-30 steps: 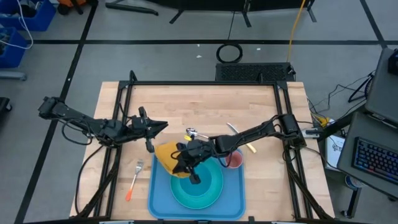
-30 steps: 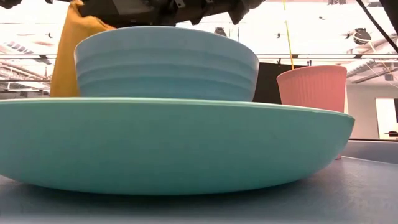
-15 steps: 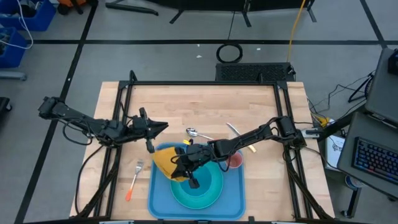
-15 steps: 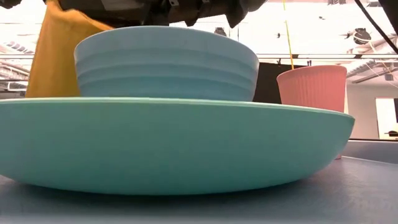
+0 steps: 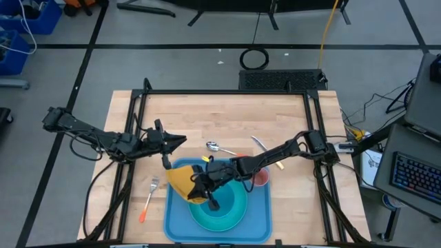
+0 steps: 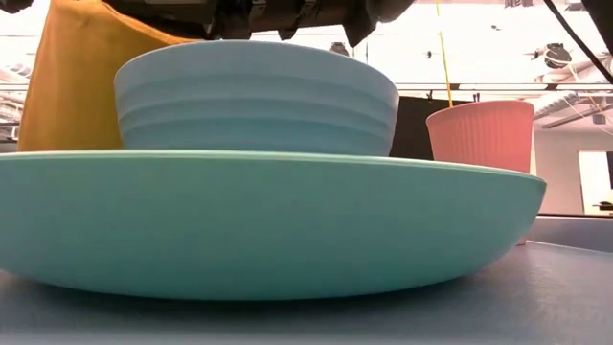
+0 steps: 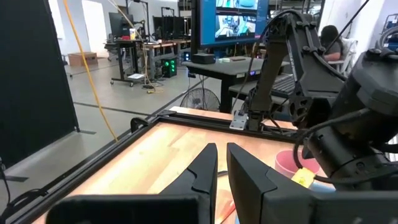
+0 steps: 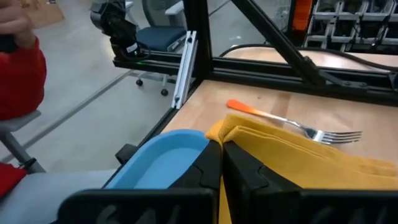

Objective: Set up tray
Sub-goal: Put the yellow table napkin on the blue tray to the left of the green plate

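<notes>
My right tool (image 5: 198, 187) is pinched shut on the folded yellow cloth napkin (image 5: 181, 180) over the large flat blue plastic tray (image 5: 258, 219), which already carries plate, bowl and pink cup; the orange-handled fork (image 5: 148, 200) waits on the wooden table (image 5: 207, 120). My left tool (image 7: 217, 163), slightly open and empty, waits nearby.

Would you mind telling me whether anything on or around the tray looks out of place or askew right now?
The yellow napkin is not laid flat: it hangs bunched from the right gripper over the left part of the blue tray. The fork lies on the table left of the tray, and a spoon beyond it.
</notes>
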